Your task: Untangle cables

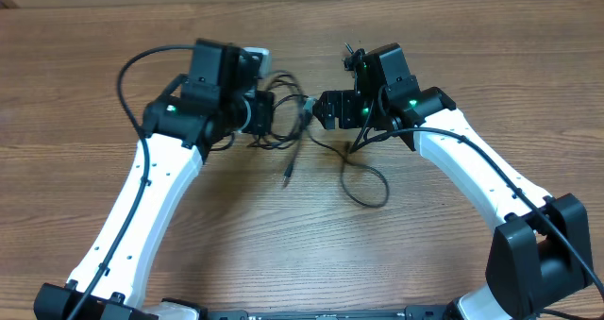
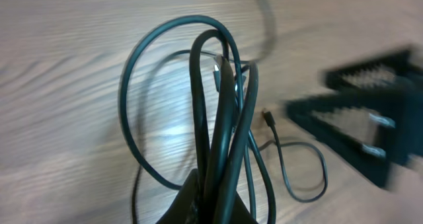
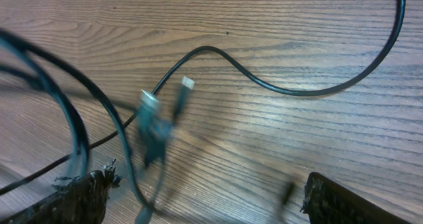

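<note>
Pinched strands of the cables [image 2: 197, 92] sit closest at the left wrist. The left gripper [image 2: 210, 201] has its jaws closed tight on a bunch of several cords, and from that pinch they stand out in long narrow loops, apparently held up off the table [image 2: 59, 85], judging by the shadows under them. Facing it, just beside it, is the right gripper [image 1: 323, 110]. Its fingers are spread wide with nothing in them. From its own wrist you can see two small plugs [image 3: 188, 83] dangling, blurred, ahead of the gap and nearer its left finger, and I can't tell whether anything touches. One loose cord [image 3: 291, 92] lies flat on the wood and curves off toward the right arm, well apart from the held bunch at that end. These cords look light, thin and limp, with a smooth jacket, so I'd expect one to slide through a slack pinch and to follow wherever it is pulled. It should only drag where loops cross or a plug catches on another strand. The plugs are the only stiff parts, and tugging on one directly would strain its joint with the cord. To my eye the better hold for the open gripper is a single strand a little behind a dangling plug, where it hangs clear of the others. From there it can be drawn sideways, away from the left hand's pinch.
</note>
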You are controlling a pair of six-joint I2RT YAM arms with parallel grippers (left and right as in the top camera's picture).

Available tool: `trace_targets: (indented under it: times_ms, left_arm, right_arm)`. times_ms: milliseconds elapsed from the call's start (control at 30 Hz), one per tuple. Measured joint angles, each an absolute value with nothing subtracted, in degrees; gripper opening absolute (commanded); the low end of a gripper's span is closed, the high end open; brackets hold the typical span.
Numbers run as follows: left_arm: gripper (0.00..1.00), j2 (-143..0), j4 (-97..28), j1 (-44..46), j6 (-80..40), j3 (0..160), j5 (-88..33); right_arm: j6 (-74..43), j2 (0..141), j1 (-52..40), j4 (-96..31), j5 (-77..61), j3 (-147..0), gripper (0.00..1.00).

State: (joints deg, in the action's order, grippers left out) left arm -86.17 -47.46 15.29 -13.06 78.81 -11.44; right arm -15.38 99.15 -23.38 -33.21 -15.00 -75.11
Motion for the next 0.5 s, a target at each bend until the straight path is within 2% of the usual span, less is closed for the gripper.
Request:
trace_targets:
  times_ms: [300,500]
  left_arm:
    - [0.04,-86.17,-47.55,13.04,-19.05,78.81,-8.25]
    - [0.04,-86.17,-44.36,13.02,-14.44,78.81,-16.29]
  right_arm:
    - [-15.31,99.15,-23.33,-33.21,-15.00,-75.11,0.96]
    - [-15.31,99.15,-23.33,-33.12,-15.03,-75.11,0.96]
